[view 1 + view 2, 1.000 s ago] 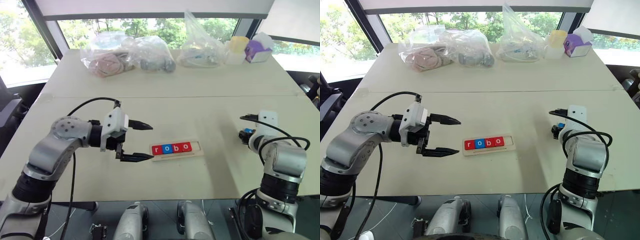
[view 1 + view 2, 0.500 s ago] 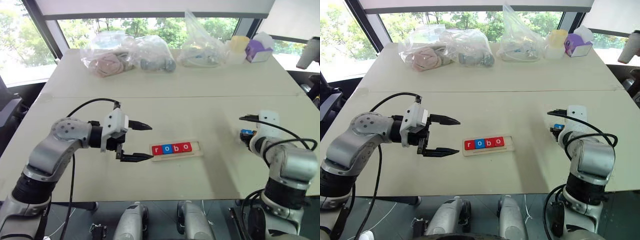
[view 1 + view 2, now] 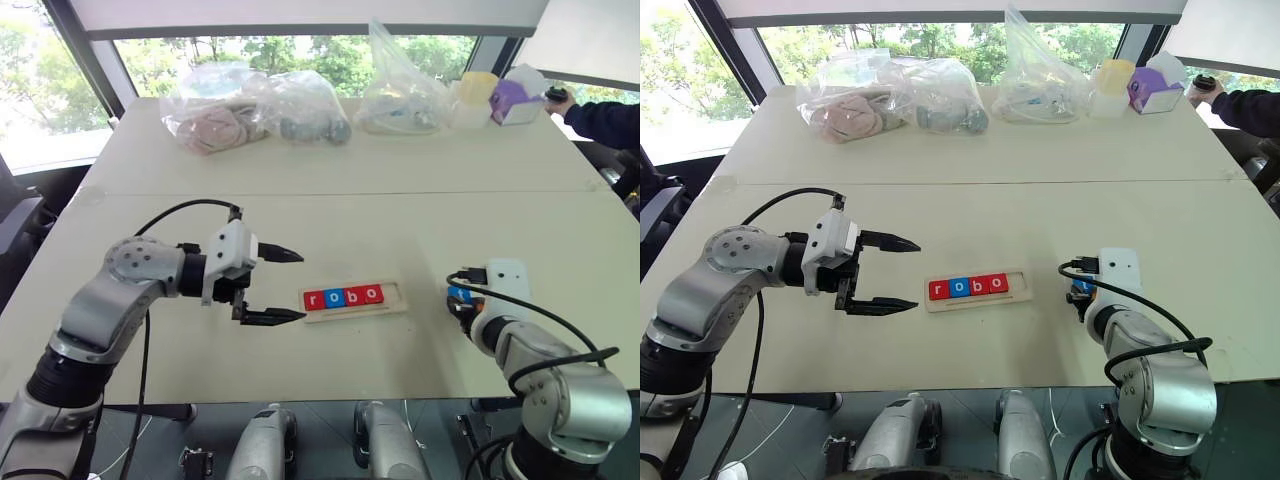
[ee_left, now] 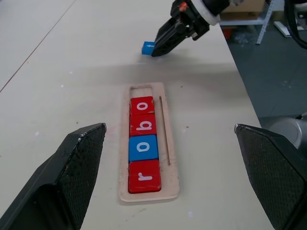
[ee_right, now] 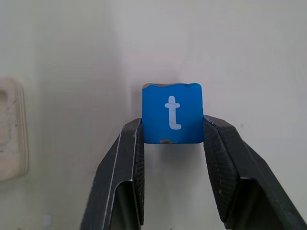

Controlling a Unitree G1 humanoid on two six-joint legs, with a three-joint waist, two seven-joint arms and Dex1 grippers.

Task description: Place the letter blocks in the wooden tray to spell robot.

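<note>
While the long narrow light-wood tray (image 3: 353,298) lies flat near the middle of the pale table (image 3: 400,215), four small square letter tiles sit in its groove, touching in a row: red "r" (image 4: 144,176), blue "o" (image 4: 143,147), red "b" (image 4: 143,125), red "o" (image 4: 142,105). The slot at the tray's right end is bare wood.

Right claw (image 5: 172,129): clenched on a blue square tile with a white "t" (image 5: 172,113), fingers pressing its two opposite edges; held over the table, to the right of the tray and apart from it.

Left claw (image 3: 280,285): released, fingers spread wide, just left of the tray, pointing toward it, holding nothing.

Far table edge: clear plastic bags of soft items (image 3: 255,110), a pale yellow container (image 3: 477,95), a purple-and-white box (image 3: 517,100).

Upper right corner: a person's dark sleeve (image 3: 600,120).
</note>
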